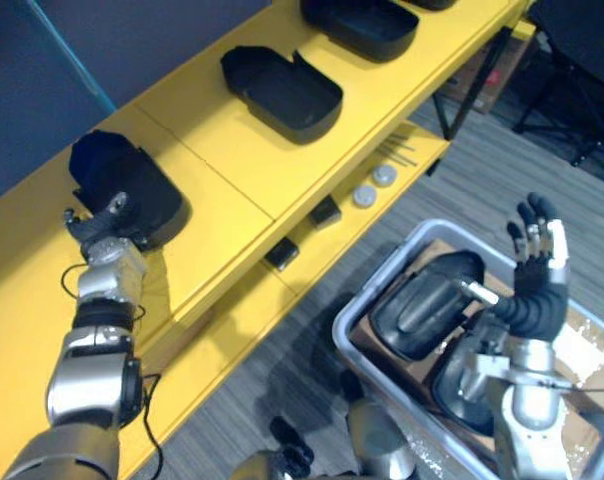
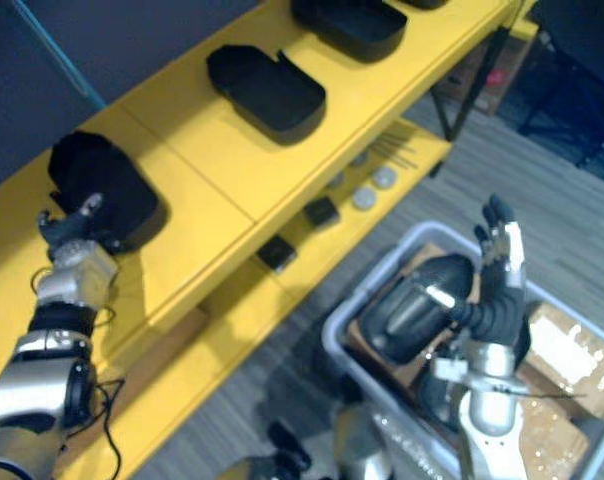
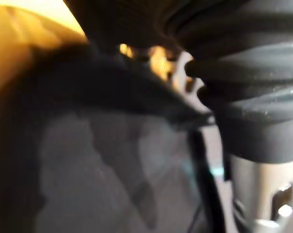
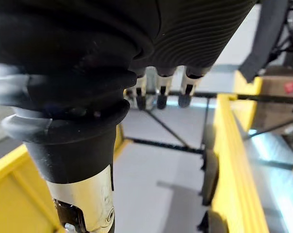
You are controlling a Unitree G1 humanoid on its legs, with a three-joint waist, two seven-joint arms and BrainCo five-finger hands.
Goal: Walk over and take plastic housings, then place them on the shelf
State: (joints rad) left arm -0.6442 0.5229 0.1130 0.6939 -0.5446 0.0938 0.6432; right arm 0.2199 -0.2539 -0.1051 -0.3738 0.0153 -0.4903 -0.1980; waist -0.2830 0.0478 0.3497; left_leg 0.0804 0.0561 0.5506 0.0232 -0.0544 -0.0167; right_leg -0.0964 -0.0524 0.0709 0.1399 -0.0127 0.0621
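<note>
On shelf (image 1: 222, 165) — housing (image 1: 132, 180) long axis crosswise | left hand (image 1: 104, 228) at it, grip unclear | right hand (image 1: 537, 250) spread

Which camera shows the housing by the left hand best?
Left eye view: the housing lies on the yellow shelf, left hand at its near edge. Right eye view matches. Left wrist view shows a dark surface, too close to identify.
</note>
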